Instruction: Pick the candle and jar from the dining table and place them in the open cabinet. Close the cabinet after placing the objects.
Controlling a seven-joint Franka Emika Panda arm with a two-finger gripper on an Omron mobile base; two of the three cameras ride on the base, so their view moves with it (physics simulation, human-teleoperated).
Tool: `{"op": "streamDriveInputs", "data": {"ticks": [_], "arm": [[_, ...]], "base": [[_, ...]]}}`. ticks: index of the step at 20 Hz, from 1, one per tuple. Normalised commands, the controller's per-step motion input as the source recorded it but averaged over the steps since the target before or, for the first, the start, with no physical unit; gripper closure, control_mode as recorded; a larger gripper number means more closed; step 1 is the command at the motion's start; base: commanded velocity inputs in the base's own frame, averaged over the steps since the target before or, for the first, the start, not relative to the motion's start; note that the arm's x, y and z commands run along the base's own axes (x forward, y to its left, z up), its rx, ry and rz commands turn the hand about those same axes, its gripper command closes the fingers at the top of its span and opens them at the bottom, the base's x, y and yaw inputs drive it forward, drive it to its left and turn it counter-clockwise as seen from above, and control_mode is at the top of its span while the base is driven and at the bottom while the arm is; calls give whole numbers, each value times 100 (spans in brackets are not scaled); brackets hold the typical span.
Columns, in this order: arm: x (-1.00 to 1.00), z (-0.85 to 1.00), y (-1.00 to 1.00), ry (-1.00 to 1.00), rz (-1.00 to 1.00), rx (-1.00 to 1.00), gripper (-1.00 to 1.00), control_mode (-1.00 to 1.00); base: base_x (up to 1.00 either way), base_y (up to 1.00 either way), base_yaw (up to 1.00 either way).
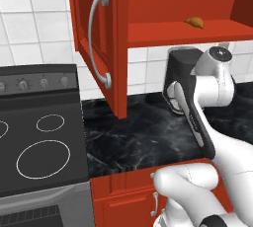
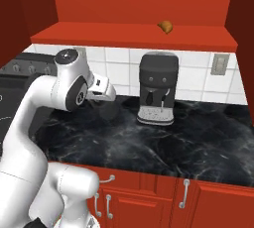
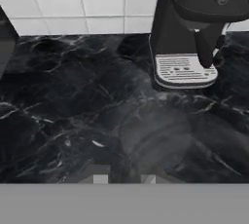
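Black marble counter (image 2: 149, 147) under the red cabinet (image 1: 99, 43); gripper (image 3: 124, 178) fingers apart, holding nothing.

The arm folds at the elbow, its gripper (image 3: 124, 179) open, angled downward.

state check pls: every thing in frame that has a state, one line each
cabinet: open, left door swung out toward the stove
croissant: lying on the cabinet's lower shelf
tool: open, nothing seen between the tips, above the black counter
coffee machine: upright on the counter, nothing on its drip tray
stove: burners dark, nothing on them
lower cupboard doors: closed
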Motion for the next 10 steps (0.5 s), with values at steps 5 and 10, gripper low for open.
{"op": "streamDriveInputs", "data": {"ticks": [5,10], "arm": [[-37,28,0,-18,34,-11,100,-100],[-45,32,0,-18,33,-23,100,-100]], "base": [[0,0,0],[0,0,0]]}}
